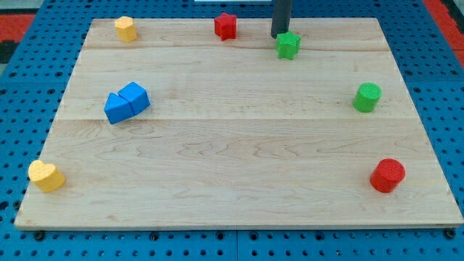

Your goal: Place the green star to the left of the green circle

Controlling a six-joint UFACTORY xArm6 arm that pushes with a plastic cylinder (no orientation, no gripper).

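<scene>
My tip (pixel 280 36), a bare rod with nothing to open or pinch, is sitting just at eleven o'clock of the green star (pixel 288 45) near the board's top edge. The push looks barely begun; the next move is calling for driving the star toward four o'clock, stopping at nine o'clock of the green circle (pixel 367 97).

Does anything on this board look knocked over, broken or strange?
Nothing stands out. The blocks sit flat and whole on the wooden board; my tip is just above-left of the green star.
</scene>
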